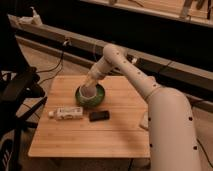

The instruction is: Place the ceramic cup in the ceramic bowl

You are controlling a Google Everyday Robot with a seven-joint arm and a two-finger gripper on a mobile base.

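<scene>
The step in hand looks like the release of the cup into the bowl. To do it well, the arm should bring the cup straight down over the bowl's middle until its base rests on the bowl's floor. It should let go only then, and lift away vertically so nothing catches the cup's rim or tips it against the bowl's wall. Ceramic on ceramic calls for a slow, soft touch. The cup stands upright inside the bowl's rim; whether it is seated on the bottom or held just above it cannot be told. The gripper hangs directly over the bowl, right at the cup's top, and whether it is clamped on the cup or loose of it cannot be told. A bottle and a dark block lie on the table just in front of the bowl, out of the way of a vertical lift.
</scene>
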